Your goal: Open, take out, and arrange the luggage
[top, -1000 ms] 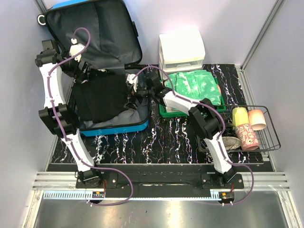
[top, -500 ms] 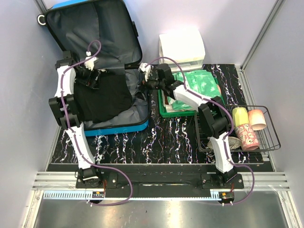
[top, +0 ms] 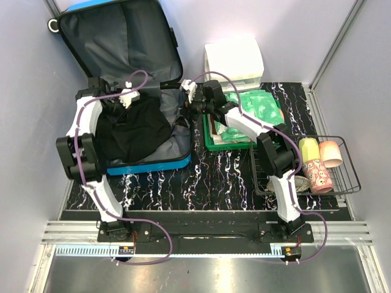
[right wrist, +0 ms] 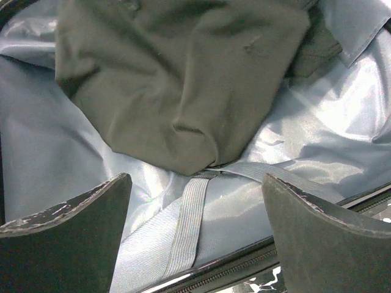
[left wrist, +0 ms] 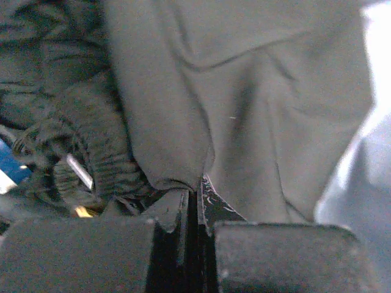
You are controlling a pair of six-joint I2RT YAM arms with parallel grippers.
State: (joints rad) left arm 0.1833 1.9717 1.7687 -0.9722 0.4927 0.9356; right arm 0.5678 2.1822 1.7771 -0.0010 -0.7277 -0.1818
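Dark marbled table [top: 214, 177], grey-walled booth. The luggage [top: 153, 163] sits at the left rear of the table. Its lid is thrown back against the wall with the grey lining showing, and a black garment [top: 131, 128] is heaped in the base.

Change over the last second: the left claw [left wrist: 197, 204] goes from wide open to closed, and its arm has swung from the left rim inward over the heap. In the wrist view both fingers are pressed together, with the hem of the dark cloth running down into the tips. This reads as a thin pinch on the garment edge. The right claw [right wrist: 195, 178] has drawn back from over the clothes to the right rim of the case. Its jaws are wide apart and hold nothing; a grey strap [right wrist: 186, 220] and the lining lie below.

Meaning: opening is done and take-out is starting. The left claw is inside the luggage base, toward the hinge side. The right claw hovers over the right wall, beside the green tray [top: 211, 145].

Risk, judged: the small bite may slip on the lift.
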